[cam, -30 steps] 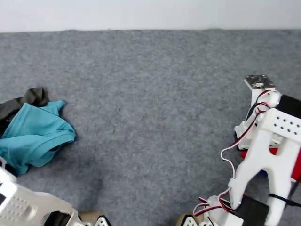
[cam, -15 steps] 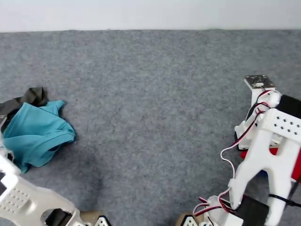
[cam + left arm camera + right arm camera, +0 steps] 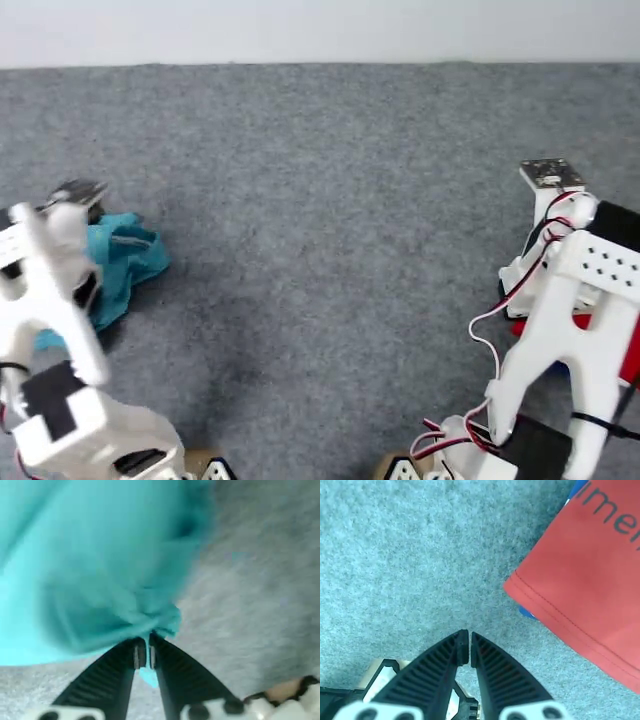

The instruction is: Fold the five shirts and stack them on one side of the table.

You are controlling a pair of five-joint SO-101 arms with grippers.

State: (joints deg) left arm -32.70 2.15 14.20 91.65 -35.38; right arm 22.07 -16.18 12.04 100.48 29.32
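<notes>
The grey, felt-like tabletop runs across the whole high view up to a pale wall at the back. The right arm, white with red and white wires along it, stands at the right edge of the tabletop. The left arm, also white, stands at the left edge and bends over a teal shirt. That shirt lies bunched on the left side of the tabletop, partly under the left arm, with one loose end on the grey surface toward the middle. A red shirt lies flat on the right side of the tabletop, by the right arm, with its stitched hem running slantwise. A thin edge of blue cloth peeks out from under that hem. The left pincer has its dark fingers pressed together on a gathered fold of the teal shirt, and a scrap of teal shows between and just below the tips. The right pincer has its fingers together with nothing between them. It hangs over bare tabletop just beside the red shirt's hem, apart from the cloth.
</notes>
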